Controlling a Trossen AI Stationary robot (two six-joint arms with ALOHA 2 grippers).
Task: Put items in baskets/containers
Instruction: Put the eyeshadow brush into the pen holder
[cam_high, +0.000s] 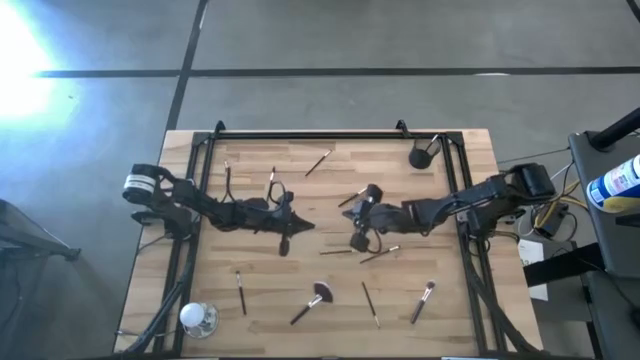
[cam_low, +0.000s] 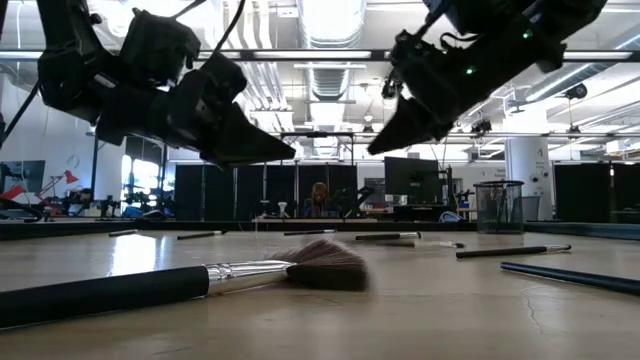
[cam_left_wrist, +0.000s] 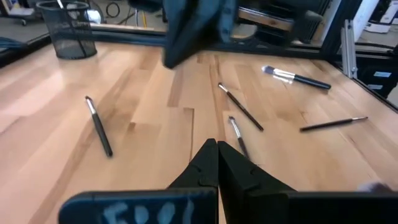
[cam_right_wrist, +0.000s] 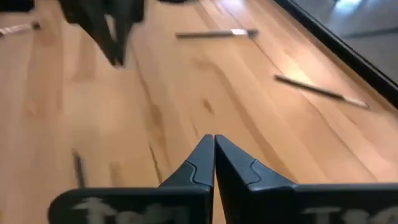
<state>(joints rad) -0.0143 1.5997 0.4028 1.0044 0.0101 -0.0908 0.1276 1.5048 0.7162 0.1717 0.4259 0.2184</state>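
Spanning most of the high view, the wooden table (cam_high: 330, 300) carries both dark arms, which reach in from nine and three o'clock and nearly meet at its centre. The left gripper (cam_high: 305, 226) hangs above the boards just left of centre, its fingers pressed together to a single point and holding nothing; the left wrist view shows those closed fingertips (cam_left_wrist: 217, 149) over bare wood with loose brushes beyond. The right gripper (cam_high: 357, 212) hangs just right of centre, likewise pinched fully together and empty, its tips (cam_right_wrist: 213, 142) meeting above the planks. In the low view both grippers sit clear of the tabletop, touching nothing. The dark mesh cup (cam_high: 420, 156) stands near the far rail at about one o'clock, with what looks like one thin handle sticking out of it. The makeup brushes lie scattered flat on the wood: the fan brush (cam_high: 312, 301) at six o'clock, a pale-tipped brush (cam_high: 423, 301) at about five, a slim brush (cam_high: 241, 292) at seven, another brush (cam_high: 318, 163) at twelve. A clear glass object (cam_high: 197, 318) sits at the near-left corner, around seven o'clock. White marking shows on each gripper body in the wrist views, but it is too blurred to read.
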